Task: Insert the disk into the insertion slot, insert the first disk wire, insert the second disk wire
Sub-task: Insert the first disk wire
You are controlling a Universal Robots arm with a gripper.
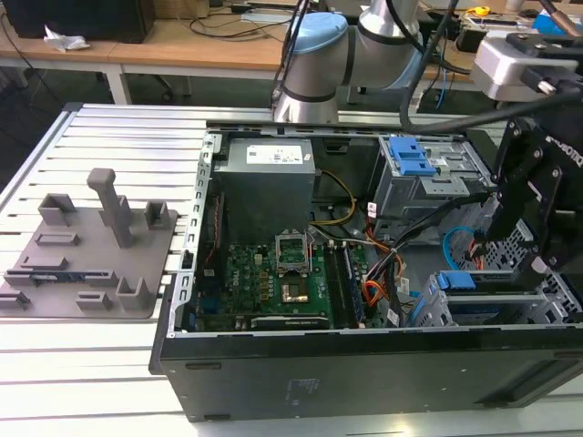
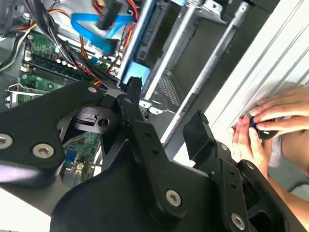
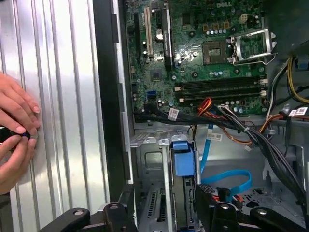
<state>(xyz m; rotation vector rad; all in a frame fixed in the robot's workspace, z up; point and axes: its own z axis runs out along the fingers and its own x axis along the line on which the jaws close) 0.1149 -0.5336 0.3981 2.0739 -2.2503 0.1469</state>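
The disk sits in the insertion slot [image 1: 510, 309], the low grey perforated cage at the exterior view's lower right; its blue carrier [image 1: 455, 280] end shows there and in the first wrist view [image 3: 182, 158]. My gripper [image 1: 515, 250] hovers just above that cage. In the second wrist view the gripper [image 2: 166, 111] is open, with nothing between its black fingers [image 2: 134, 89]. A loose blue flat wire [image 3: 227, 179] curls beside the cage, also seen in the second wrist view [image 2: 96, 26]. A bundle of black, orange and red wires [image 3: 231, 123] runs past it.
The open computer case [image 1: 364, 364] lies on a ribbed aluminium table [image 1: 109, 146]. A taller cage with a blue latch [image 1: 410, 159] stands behind the slot. A person's hands [image 3: 14, 125] hold a small dark object on the table beside the case. A grey fixture [image 1: 86, 250] lies at the exterior view's left.
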